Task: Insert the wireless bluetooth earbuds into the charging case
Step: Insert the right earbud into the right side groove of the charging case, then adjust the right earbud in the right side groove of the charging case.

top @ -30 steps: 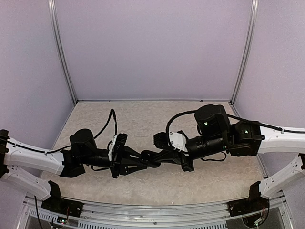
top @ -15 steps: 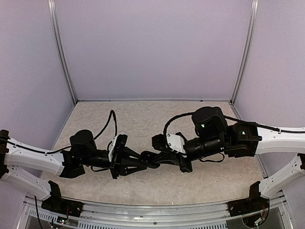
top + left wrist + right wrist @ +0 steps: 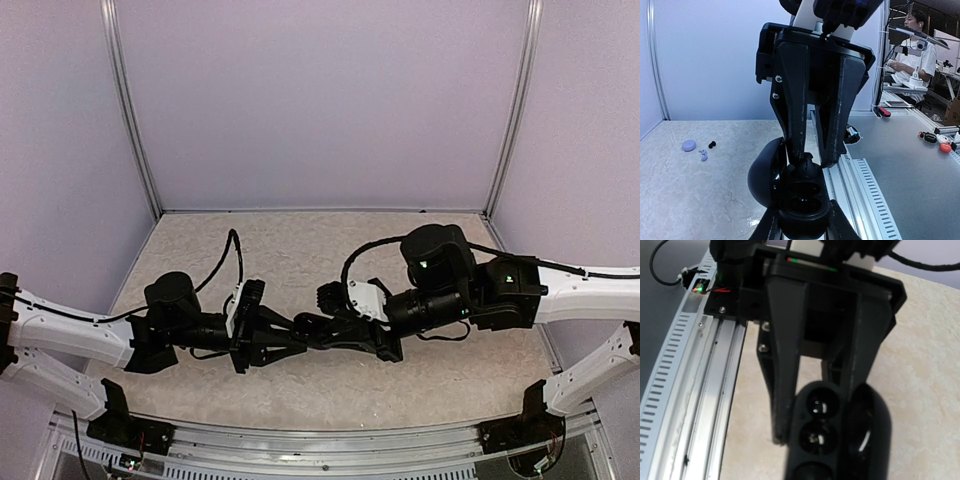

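Observation:
My left gripper [image 3: 802,222] is shut on the open black charging case [image 3: 802,197] and holds it above the table, lid [image 3: 762,175] swung to the left. Two empty sockets show in the case [image 3: 817,422]. My right gripper [image 3: 813,159] comes down onto the case's far end, opening around a black earbud [image 3: 808,164] that sits at the case's rim. In the top view the two grippers meet tip to tip [image 3: 308,332]. Another black earbud [image 3: 712,144] and a lavender earbud [image 3: 703,155] lie on the table far to the left.
A lavender oval case [image 3: 688,145] lies shut by the loose earbuds. The slotted aluminium rail [image 3: 860,185] runs along the table's near edge, also in the right wrist view [image 3: 690,390]. Purple walls close off the back and sides [image 3: 320,100].
My right gripper has begun to open at the case in my left gripper. The left arm has hardly moved.

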Motion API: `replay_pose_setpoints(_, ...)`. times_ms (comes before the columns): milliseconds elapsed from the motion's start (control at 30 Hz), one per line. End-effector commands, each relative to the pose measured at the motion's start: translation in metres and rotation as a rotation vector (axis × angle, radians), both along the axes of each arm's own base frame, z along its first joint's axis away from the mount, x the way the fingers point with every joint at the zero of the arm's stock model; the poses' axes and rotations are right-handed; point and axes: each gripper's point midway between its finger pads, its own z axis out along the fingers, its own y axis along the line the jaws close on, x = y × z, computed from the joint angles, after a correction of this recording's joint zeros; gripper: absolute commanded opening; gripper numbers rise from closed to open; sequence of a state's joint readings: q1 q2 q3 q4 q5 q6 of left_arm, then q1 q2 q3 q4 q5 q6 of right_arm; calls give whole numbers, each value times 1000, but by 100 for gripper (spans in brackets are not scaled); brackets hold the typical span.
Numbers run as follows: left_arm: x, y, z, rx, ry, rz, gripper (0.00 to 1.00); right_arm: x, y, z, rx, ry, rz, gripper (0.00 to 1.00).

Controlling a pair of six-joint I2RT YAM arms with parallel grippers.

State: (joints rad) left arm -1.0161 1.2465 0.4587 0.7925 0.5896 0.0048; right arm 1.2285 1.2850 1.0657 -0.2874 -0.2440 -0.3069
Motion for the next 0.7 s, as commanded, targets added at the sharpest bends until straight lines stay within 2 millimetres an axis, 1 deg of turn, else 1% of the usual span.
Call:
replay_pose_setpoints(0,0,4,27,-96,-58,10,9,-3,-3,10,2,-3,-2,25)
replay_pose_setpoints(133,1,3,26,-91,-56,8,9,-6,-3,27,50,-14,10,30)
replay_pose_setpoints(267,1,2,25,-87,-54,7,9,-11,-3,33,64,-15,33,30)
replay_pose_setpoints(467,2,0,23,-83,-51,6,9,-10,-5,42,97,-26,20,30)
replay_pose_setpoints(533,2,0,23,-83,-51,5,9,-9,-6,45,104,-29,13,27)
replay_pose_setpoints(667,2,-1,24,-83,-51,9,9,-8,-7,45,103,-34,1,18)
